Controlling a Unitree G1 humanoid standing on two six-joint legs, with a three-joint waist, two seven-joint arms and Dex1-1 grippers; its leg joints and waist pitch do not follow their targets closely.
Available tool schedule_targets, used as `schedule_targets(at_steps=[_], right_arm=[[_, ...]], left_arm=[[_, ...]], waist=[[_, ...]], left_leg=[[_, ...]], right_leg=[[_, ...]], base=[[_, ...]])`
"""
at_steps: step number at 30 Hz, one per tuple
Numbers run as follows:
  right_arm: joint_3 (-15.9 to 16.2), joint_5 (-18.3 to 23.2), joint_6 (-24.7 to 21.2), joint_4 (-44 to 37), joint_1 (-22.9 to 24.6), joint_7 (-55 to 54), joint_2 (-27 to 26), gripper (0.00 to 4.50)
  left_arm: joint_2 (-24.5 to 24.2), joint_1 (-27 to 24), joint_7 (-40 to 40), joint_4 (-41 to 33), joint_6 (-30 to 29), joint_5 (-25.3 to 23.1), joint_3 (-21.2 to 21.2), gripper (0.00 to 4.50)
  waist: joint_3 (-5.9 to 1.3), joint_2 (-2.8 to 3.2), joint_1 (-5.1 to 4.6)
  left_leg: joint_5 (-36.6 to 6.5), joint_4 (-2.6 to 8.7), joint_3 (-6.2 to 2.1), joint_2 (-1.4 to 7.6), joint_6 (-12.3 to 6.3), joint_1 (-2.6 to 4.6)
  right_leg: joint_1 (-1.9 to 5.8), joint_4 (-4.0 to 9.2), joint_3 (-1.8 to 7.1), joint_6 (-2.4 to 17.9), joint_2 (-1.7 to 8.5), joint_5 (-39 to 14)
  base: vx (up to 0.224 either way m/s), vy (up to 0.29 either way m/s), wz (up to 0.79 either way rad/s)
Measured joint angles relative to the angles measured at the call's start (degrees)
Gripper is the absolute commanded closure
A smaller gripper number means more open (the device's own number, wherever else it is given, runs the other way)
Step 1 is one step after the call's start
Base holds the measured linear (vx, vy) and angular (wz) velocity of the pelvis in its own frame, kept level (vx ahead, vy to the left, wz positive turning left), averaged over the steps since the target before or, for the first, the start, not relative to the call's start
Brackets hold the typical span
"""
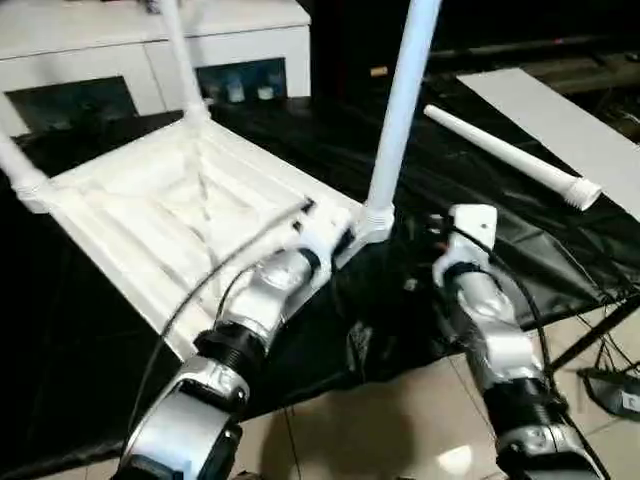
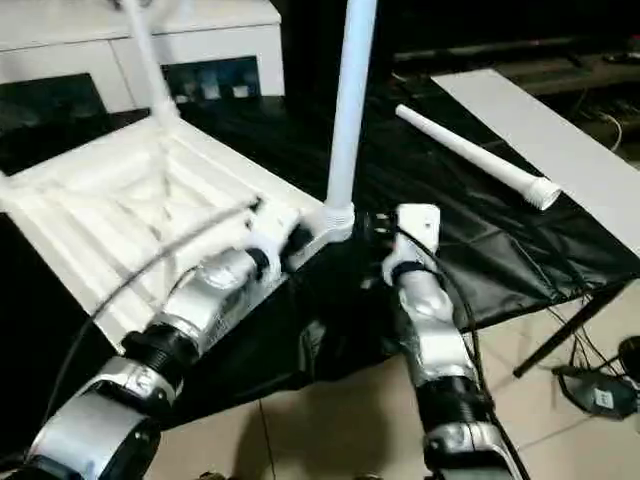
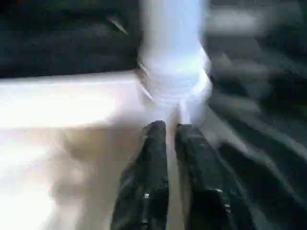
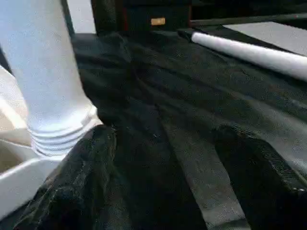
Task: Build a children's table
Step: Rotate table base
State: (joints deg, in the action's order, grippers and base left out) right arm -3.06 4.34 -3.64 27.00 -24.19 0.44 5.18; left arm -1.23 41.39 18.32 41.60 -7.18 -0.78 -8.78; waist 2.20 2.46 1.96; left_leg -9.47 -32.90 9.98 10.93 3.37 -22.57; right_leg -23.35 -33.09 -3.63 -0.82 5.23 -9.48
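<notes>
The upturned tabletop [image 1: 170, 215] lies on the black cloth [image 1: 470, 200] with three legs standing in corner sockets, the left gripper [image 3: 170, 132], fingers nearly together, at the nearest upright leg [image 1: 400, 110], the right gripper [image 4: 168, 143] spread wide beside it, the fourth leg [image 1: 510, 155] lying loose further right.

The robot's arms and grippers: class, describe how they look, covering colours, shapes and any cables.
Both forearms are shiny silver, rounded segments joined by ribbed black rings. The left arm has thin grey and black cables looping along it; the right arm carries a black cable and a white block at the wrist. Each ends in two black fingers, blunt, thick and slightly tapered.
</notes>
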Motion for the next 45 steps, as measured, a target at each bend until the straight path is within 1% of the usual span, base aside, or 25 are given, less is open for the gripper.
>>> schedule_targets(at_steps=[2, 3, 5, 6, 8, 10, 11, 12, 14, 15, 17, 18, 20, 22, 23, 25, 27, 30, 33, 36, 40, 43, 45], right_arm=[[0.5, -0.1, -1.4, 0.0, 0.4, 1.1, 0.0, 0.90], [1.0, -0.3, -2.1, -0.3, 0.7, 1.5, 0.1, 0.90], [1.6, -0.2, -3.5, -1.5, 1.2, 2.2, 0.0, 0.90], [1.9, -0.2, -4.7, -2.1, 1.3, 2.8, 0.0, 0.90], [2.7, -0.2, -5.8, -2.4, 1.3, 3.7, -0.1, 0.90], [3.6, -0.4, -6.6, -2.3, 1.5, 4.5, -0.1, 0.90], [3.6, -0.4, -7.0, -2.3, 1.7, 4.8, 0.0, 0.90], [3.6, -0.5, -7.3, -2.1, 1.7, 5.3, 0.0, 0.90], [3.9, -0.5, -7.5, -1.7, 1.4, 5.8, -0.2, 0.90], [4.4, -0.6, -7.6, -1.1, 0.9, 6.1, -0.7, 0.90], [5.2, -0.7, -8.0, 0.1, 0.2, 6.3, -1.2, 0.90], [5.5, -1.0, -8.3, 1.7, -0.9, 6.3, -1.6, 0.90], [5.8, -1.7, -8.3, 3.5, -2.1, 6.3, -1.9, 0.90], [5.8, -1.9, -8.2, 6.0, -3.8, 6.3, -2.1, 0.90], [5.8, -1.9, -8.1, 7.7, -4.8, 6.3, -2.1, 0.90], [5.7, -2.2, -7.8, 11.6, -7.4, 6.4, -2.6, 0.90], [5.6, -2.3, -7.4, 14.2, -9.1, 6.6, -3.0, 0.90], [5.8, -2.3, -6.8, 18.7, -11.6, 8.4, -4.1, 0.90], [6.1, -2.7, -6.4, 22.8, -13.4, 10.0, -4.7, 0.90], [6.3, -3.0, -5.5, 25.2, -14.2, 10.1, -4.8, 0.90], [6.2, -3.0, -3.6, 28.3, -15.6, 11.7, -5.0, 0.90], [6.3, -3.0, -2.0, 29.6, -15.9, 14.9, -5.1, 0.90], [6.4, -3.0, -1.1, 29.6, -15.9, 17.9, -5.2, 0.90]], left_arm=[[-1.8, -0.7, 0.2, -4.9, -1.5, 0.9, 1.4, 3.73], [-3.1, -1.0, 0.2, -7.5, -2.1, 1.1, 2.4, 3.52], [-5.4, -2.8, 1.0, -11.9, -3.3, 1.3, 3.5, 3.47], [-7.2, -4.5, 2.0, -14.8, -4.3, 1.4, 3.8, 3.28], [-11.3, -8.3, 3.3, -19.1, -6.3, 1.1, 4.1, 3.28], [-17.8, -13.2, 4.4, -23.1, -9.4, 0.7, 6.4, 3.28], [-20.2, -14.5, 4.6, -23.7, -10.6, 0.3, 8.1, 3.28], [-23.6, -16.0, 4.6, -24.7, -12.4, -0.6, 10.1, 3.28], [-28.0, -17.3, 4.7, -25.6, -14.7, -1.7, 12.8, 3.28], [-31.3, -18.0, 4.5, -25.6, -16.0, -2.6, 14.3, 3.28], [-34.7, -18.3, 3.6, -25.0, -17.6, -4.1, 16.5, 3.28], [-37.0, -18.4, 2.6, -24.5, -18.8, -5.2, 17.5, 3.28], [-39.5, -18.7, 1.0, -23.4, -20.5, -6.7, 19.2, 3.28], [-42.0, -20.5, 0.3, -23.2, -22.1, -7.9, 19.0, 3.28], [-42.2, -21.4, 0.5, -23.3, -23.2, -7.9, 18.9, 3.28], [-41.4, -24.0, 3.1, -24.8, -26.8, -7.6, 17.2, 3.28], [-39.5, -26.3, 5.9, -26.4, -29.8, -7.0, 14.0, 3.28], [-38.5, -28.6, 9.3, -29.7, -33.5, -5.8, 10.8, 3.28], [-38.6, -30.0, 13.1, -35.7, -36.1, -3.0, 9.4, 3.28], [-38.8, -31.0, 16.1, -39.6, -37.2, -1.0, 7.9, 3.28], [-39.1, -33.5, 20.9, -46.5, -40.1, 1.7, 6.0, 3.28], [-39.0, -34.1, 22.9, -49.8, -40.9, 3.0, 4.1, 3.28], [-37.9, -34.0, 23.4, -51.9, -42.0, 3.7, 2.9, 3.28]], waist=[[0.02, 0.04, -0.07], [0.02, 0.05, 0.04], [0.01, 0.08, 0.12], [0.01, 0.09, 0.14], [0.02, 0.09, -0.04], [0.06, 0.05, -0.35], [0.09, 0.02, -0.22], [0.15, -0.05, -0.15], [0.24, -0.26, 0.17], [0.24, -0.38, 0.23], [0.22, -0.45, 0.36], [0.22, -0.47, 0.39], [0.20, -0.49, 0.44], [0.19, -0.50, 0.47], [0.19, -0.50, 0.48], [0.19, -0.49, 0.59], [0.20, -0.57, 0.76], [0.26, -0.77, 0.41], [0.27, -0.80, 0.11], [0.27, -0.80, 0.21], [0.25, -0.83, 0.05], [0.25, -0.83, -0.06], [0.26, -0.82, -0.18]], left_leg=[[0.0, 0.00, 0.03, 0.01, -0.08, -0.10], [0.0, 0.00, 0.03, 0.03, -0.09, -0.13], [-0.1, -0.02, 0.06, 0.05, -0.11, -0.12], [-0.1, -0.04, 0.06, 0.05, -0.11, -0.12], [-0.1, -0.05, 0.09, 0.06, -0.07, -0.08], [-0.2, -0.06, 0.09, 0.12, 0.23, 0.00], [-0.2, -0.06, 0.08, 0.14, 0.29, 0.01], [-0.1, -0.06, 0.06, 0.16, 0.37, 0.01], [-0.1, -0.07, 0.05, 0.16, 0.44, 0.05], [-0.1, -0.08, 0.05, 0.15, 0.45, 0.08], [-0.1, -0.12, 0.04, 0.12, 0.46, 0.12], [-0.1, -0.13, 0.05, 0.07, 0.46, 0.17], [-0.1, -0.16, 0.05, 0.04, 0.46, 0.20], [-0.1, -0.16, 0.06, 0.00, 0.46, 0.28], [-0.1, -0.16, 0.06, 0.00, 0.46, 0.31], [-0.1, -0.17, 0.06, 0.01, 0.46, 0.32], [-0.1, -0.21, 0.06, 0.04, 0.47, 0.31], [-0.1, -0.30, 0.04, 0.08, 0.51, 0.32], [-0.1, -0.30, 0.03, 0.08, 0.52, 0.45], [-0.1, -0.31, 0.02, 0.08, 0.53, 0.47], [-0.1, -0.42, 0.02, 0.08, 0.53, 0.49], [-0.1, -0.45, 0.02, 0.08, 0.53, 0.49], [-0.1, -0.45, 0.02, 0.08, 0.53, 0.50]], right_leg=[[-0.12, -0.02, 0.00, 0.1, 0.00, -0.1], [-0.13, -0.02, -0.04, 0.2, 0.00, -0.1], [-0.12, -0.02, -0.03, 0.2, 0.00, -0.1], [-0.11, -0.03, -0.03, 0.2, 0.00, -0.1], [-0.10, -0.05, -0.01, 0.2, 0.00, -0.1], [-0.10, -0.16, -0.03, 0.2, -0.02, -0.1], [-0.09, -0.18, -0.05, 0.2, -0.04, -0.1], [-0.09, -0.24, -0.07, 0.2, -0.04, -0.1], [-0.08, -0.34, -0.05, 0.2, -0.04, -0.1], [-0.07, -0.39, -0.01, 0.2, -0.04, -0.1], [-0.01, -0.41, 0.02, 0.2, -0.03, -0.1], [0.02, -0.43, 0.09, 0.2, -0.02, -0.1], [0.07, -0.44, 0.12, 0.2, -0.01, -0.1], [0.11, -0.45, 0.18, 0.2, 0.00, -0.1], [0.13, -0.45, 0.18, 0.2, 0.00, -0.1], [0.13, -0.49, 0.19, 0.2, 0.01, -0.1], [0.10, -0.60, 0.17, 0.2, -0.01, -0.1], [0.00, -0.93, 0.16, 0.2, -0.03, -0.2], [0.03, -1.05, 0.18, 0.2, -0.02, -0.1], [0.04, -1.08, 0.17, 0.2, -0.02, -0.1], [0.08, -1.08, 0.19, 0.2, -0.02, -0.1], [0.08, -1.11, 0.19, 0.2, -0.02, -0.1], [0.08, -1.14, 0.19, 0.3, -0.02, -0.1]], base=[[0.000, 0.000, 0.00], [0.000, 0.000, 0.00], [0.000, 0.000, 0.00], [0.000, 0.000, 0.00], [0.000, 0.000, 0.00], [0.000, 0.000, 0.00], [0.000, 0.000, 0.00], [0.000, 0.000, 0.00], [0.000, 0.000, 0.00], [0.000, 0.000, 0.00], [0.000, 0.000, 0.00], [0.000, 0.000, 0.00], [0.000, 0.000, 0.00], [0.000, 0.000, 0.00], [0.000, 0.000, 0.00], [0.000, 0.000, 0.00], [0.000, 0.000, 0.00], [0.000, 0.000, 0.00], [0.000, 0.000, 0.00], [0.000, 0.000, 0.00], [0.000, 0.000, 0.00], [0.000, 0.000, 0.00], [0.000, 0.000, 0.00]])
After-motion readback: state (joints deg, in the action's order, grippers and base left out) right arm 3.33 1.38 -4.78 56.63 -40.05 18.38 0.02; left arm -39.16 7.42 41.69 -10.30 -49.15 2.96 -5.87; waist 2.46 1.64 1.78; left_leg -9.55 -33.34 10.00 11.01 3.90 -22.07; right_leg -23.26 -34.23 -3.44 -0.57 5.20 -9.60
